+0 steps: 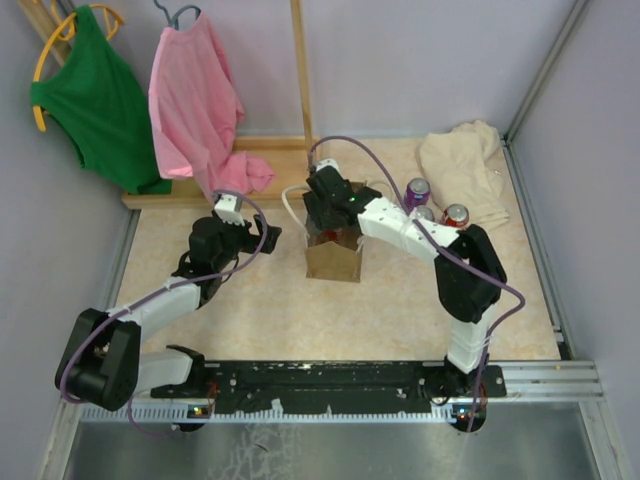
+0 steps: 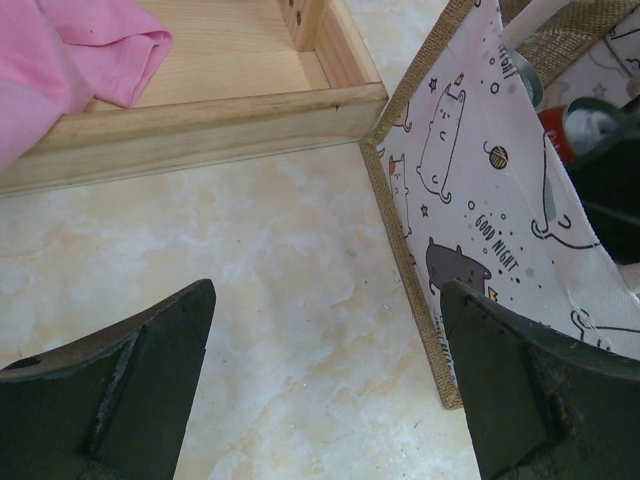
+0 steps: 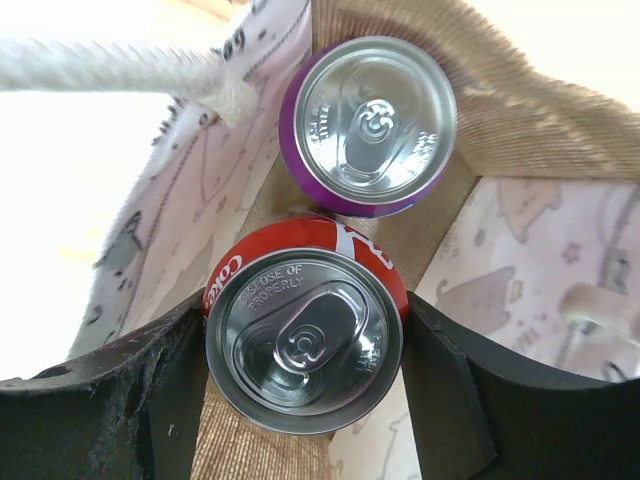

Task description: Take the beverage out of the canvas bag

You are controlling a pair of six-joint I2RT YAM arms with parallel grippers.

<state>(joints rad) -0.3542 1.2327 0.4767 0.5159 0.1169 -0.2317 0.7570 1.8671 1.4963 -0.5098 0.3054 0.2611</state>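
The red Coke can point(image 3: 303, 335) is standing upright inside the canvas bag point(image 3: 520, 110), in the lower middle of the right wrist view. A purple can point(image 3: 370, 120) is sitting just above it in the frame, and their rims seem to be touching, though the angle is leaving that unsure.

The Coke can is looking rigid and smooth-walled, so I am judging it slippery under a light pinch. If it is full, it is also fairly weighty. The round side wall just below the rim is offering the surest hold, squeezed across its width.

The bag is soft-walled and light, with a printed lining and a white rope handle point(image 3: 110, 70) at the upper left. I am judging that it may be rising along with the can.

The right tool point(image 3: 305, 312) is clenching the Coke can, one dark finger pressing each side of it. In the top view this arm is reaching from the lower right to the centre, and its wrist is pointing down into the mouth of the bag point(image 1: 335, 262).

The left tool point(image 2: 327, 292) is released, its fingers spread wide over bare counter point(image 2: 250, 280) and gripping nothing. It is sitting low, just left of the bag's corner point(image 2: 480, 200), and its arm is stretching up from the lower left of the top view.
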